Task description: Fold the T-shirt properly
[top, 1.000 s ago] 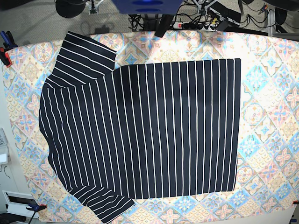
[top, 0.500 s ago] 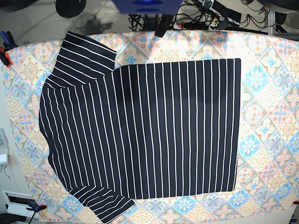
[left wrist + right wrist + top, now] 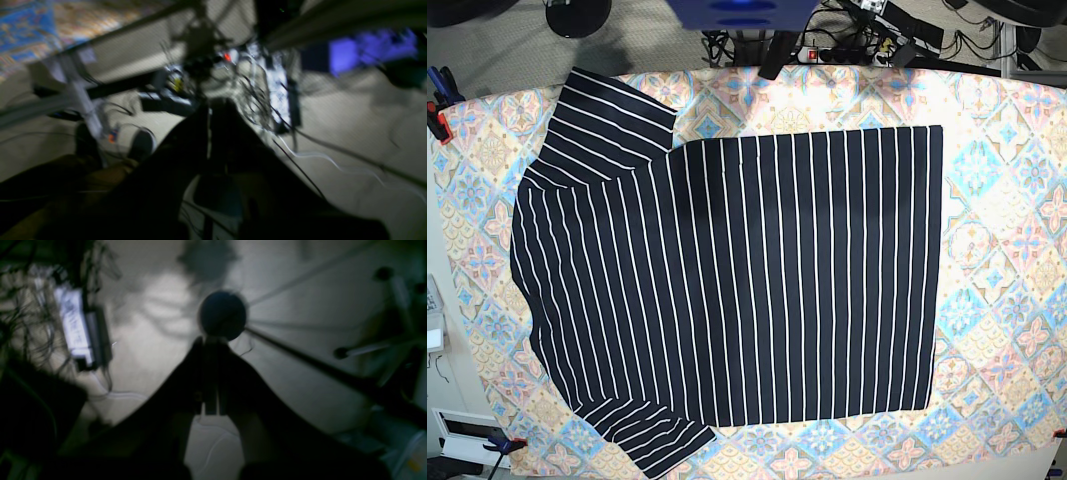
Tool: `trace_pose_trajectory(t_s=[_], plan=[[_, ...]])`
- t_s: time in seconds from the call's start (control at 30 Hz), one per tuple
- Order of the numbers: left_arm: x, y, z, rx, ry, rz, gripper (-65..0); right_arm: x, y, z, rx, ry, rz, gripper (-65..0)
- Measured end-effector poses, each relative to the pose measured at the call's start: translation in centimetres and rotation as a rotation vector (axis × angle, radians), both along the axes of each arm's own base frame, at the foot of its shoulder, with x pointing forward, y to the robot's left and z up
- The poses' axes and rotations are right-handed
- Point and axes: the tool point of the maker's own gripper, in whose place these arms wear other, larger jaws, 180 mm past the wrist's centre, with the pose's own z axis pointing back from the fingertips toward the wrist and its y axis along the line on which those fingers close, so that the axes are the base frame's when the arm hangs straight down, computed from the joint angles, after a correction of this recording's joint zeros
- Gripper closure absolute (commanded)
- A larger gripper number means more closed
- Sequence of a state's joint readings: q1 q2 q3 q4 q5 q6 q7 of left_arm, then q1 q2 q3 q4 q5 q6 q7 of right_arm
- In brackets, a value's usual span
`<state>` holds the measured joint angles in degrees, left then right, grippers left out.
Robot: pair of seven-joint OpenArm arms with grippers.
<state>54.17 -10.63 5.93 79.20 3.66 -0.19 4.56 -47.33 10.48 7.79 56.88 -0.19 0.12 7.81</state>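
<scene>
Pastel blue-orange-pink tile-patterned tablecloth (image 3: 997,150) covering table. Dark navy white-pinstriped short-sleeved T-shirt (image 3: 757,280) lying flat at centre, sleeves at 9 o'clock side. Left gripper (image 3: 209,115) and right gripper (image 3: 210,343) hanging off-table, fingers pressing together, gripping nothing.

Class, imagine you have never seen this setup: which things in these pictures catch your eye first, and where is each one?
The striped T-shirt dominates the base view, spread flat and unfolded across the middle of the table, sleeves toward the left. Around it shows the pastel tile-patterned tablecloth, widest on the right. In the blurred, dark wrist views, the left gripper and right gripper appear shut and empty, with cables on the floor behind.
</scene>
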Motion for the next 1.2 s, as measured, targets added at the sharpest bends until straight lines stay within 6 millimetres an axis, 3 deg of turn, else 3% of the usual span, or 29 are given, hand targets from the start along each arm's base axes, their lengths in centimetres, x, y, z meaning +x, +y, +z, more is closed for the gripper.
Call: trace_pose_trajectory(t_s=[0.2, 0.37, 0.5, 0.73, 0.83, 0.97, 1.2], plan=[[3.1, -1.8, 4.3, -0.047, -0.130, -0.007, 0.0, 1.8, -0.4, 3.7, -0.023, -0.049, 0.056, 0.0], [4.3, -2.5, 6.6, -0.066, -0.176, -0.011, 0.0, 4.6, -1.1, 6.9, -0.059, -0.117, 0.084, 0.0], [6.9, -3.1, 8.7, -0.084, -0.262, -0.012, -0.1, 7.4, -1.0, 9.4, -0.079, -0.170, 0.103, 0.0], [10.6, -1.2, 11.1, -0.122, -0.362, 0.132, -0.2, 11.8, -0.6, 13.6, -0.106, -0.258, 0.130, 0.0], [12.2, -0.9, 11.6, -0.192, -0.379, 0.222, -0.2, 13.3, 0.2, 14.7, -0.096, -0.293, 0.149, 0.0], [14.6, -0.7, 12.0, -0.314, -0.359, 0.339, -1.2, 13.8, 0.4, 15.2, -0.101, -0.307, 0.151, 0.0], [18.8, 1.3, 13.2, -0.458, -0.421, 0.543, -16.3, 13.9, 0.6, 15.2, -0.095, -0.309, 0.155, 0.0]])
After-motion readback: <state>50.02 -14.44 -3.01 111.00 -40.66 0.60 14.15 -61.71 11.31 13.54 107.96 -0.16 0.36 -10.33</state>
